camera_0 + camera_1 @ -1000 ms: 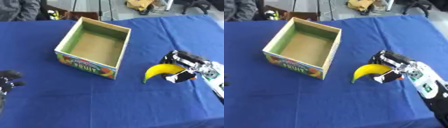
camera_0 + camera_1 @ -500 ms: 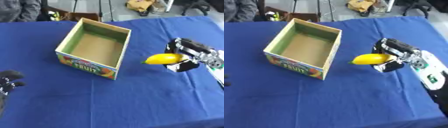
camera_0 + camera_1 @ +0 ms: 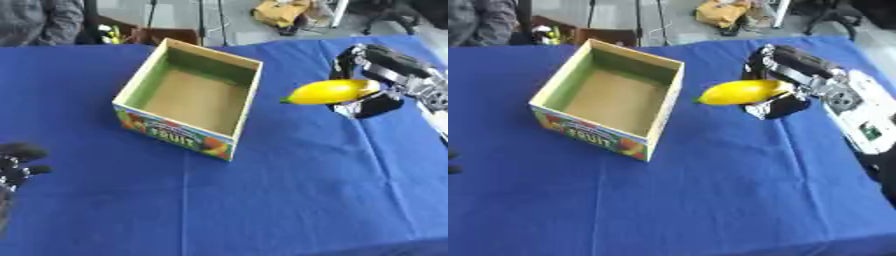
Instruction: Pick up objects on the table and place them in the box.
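- A yellow banana (image 3: 331, 91) is held in the right hand (image 3: 378, 80), whose fingers are curled round its right end, in the upper right of the frame.
- The banana is carried above the blue desk (image 3: 289, 190), just right of the open cardboard box (image 3: 191, 98), its tip pointing towards the box wall.
- The left hand (image 3: 16, 161) is seen at the lower left edge, fingers relaxed.

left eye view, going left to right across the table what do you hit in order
left hand at the lower left edge → box → banana → right hand holding that banana, all over the blue tablecloth
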Tool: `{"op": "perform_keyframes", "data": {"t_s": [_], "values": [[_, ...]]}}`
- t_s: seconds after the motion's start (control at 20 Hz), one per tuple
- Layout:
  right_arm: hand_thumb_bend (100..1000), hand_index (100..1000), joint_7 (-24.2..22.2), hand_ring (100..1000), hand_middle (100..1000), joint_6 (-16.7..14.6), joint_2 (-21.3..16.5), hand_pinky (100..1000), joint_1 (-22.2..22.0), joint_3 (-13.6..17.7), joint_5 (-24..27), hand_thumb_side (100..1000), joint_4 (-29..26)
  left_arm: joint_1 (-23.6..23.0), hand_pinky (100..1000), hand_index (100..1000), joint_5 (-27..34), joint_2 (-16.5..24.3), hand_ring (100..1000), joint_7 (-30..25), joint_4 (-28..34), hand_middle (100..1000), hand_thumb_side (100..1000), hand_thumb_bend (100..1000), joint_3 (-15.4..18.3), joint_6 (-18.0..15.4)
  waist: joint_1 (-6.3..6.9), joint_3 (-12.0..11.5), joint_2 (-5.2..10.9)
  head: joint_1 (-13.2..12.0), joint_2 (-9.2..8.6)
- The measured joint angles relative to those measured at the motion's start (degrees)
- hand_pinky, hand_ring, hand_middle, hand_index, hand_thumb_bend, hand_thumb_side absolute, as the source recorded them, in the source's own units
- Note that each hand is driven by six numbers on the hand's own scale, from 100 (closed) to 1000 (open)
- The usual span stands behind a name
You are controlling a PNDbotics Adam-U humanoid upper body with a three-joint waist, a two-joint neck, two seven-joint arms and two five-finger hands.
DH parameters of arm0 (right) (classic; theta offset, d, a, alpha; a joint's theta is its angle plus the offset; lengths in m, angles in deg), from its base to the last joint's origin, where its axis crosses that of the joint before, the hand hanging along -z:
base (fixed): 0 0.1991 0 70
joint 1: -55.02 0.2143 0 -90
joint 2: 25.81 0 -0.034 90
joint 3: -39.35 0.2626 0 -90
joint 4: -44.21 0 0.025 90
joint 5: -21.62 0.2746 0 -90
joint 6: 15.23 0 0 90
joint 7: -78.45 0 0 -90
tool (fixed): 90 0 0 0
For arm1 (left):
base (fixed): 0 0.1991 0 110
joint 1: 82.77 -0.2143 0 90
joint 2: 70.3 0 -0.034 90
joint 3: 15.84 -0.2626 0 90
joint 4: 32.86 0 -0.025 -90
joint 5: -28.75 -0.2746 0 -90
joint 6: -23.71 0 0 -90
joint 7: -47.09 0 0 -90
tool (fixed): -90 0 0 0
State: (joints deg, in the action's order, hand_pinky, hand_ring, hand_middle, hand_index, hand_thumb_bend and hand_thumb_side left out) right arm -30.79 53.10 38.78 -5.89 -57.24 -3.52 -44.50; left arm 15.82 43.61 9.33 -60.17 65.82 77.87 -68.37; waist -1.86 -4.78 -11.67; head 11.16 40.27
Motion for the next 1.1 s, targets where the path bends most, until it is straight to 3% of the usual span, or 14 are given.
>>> {"op": "perform_keyframes", "data": {"t_s": [0.45,0.9,0.95,1.0,1.1], "values": [[233,520,-2.30,373,397,-1.36,1.16,442,10.56,-2.15,0.35,152,6.66,0.05,662,696,0.00,0.02,738,-0.43,0.00,631,1000,260,-0.54,0.00,-0.38,-3.34,-0.05,0.86,-0.04],[226,521,-4.02,373,396,-3.00,5.72,445,17.56,-3.32,-3.46,161,17.49,1.50,662,696,0.19,0.20,738,-1.34,0.01,631,1000,260,-1.43,0.02,-1.30,-10.24,-1.21,3.58,-1.53],[278,521,-4.10,373,395,-2.92,6.17,446,17.95,-3.27,-4.15,100,18.91,1.94,663,696,0.22,0.20,738,-1.43,0.02,631,1000,260,-1.58,0.03,-1.47,-11.30,-1.40,4.10,-1.73],[224,521,-4.18,374,396,-2.78,6.79,447,18.35,-3.14,-4.81,166,20.38,2.26,662,696,0.27,0.20,738,-1.58,0.03,631,1000,258,-1.74,0.05,-1.67,-12.40,-1.52,4.62,-2.00],[221,523,-4.02,376,397,-2.51,7.95,452,18.90,-2.63,-6.00,171,23.35,2.75,663,696,0.42,0.20,738,-1.92,0.05,630,1000,257,-2.06,0.10,-1.94,-14.08,-1.75,5.72,-2.46]]}}
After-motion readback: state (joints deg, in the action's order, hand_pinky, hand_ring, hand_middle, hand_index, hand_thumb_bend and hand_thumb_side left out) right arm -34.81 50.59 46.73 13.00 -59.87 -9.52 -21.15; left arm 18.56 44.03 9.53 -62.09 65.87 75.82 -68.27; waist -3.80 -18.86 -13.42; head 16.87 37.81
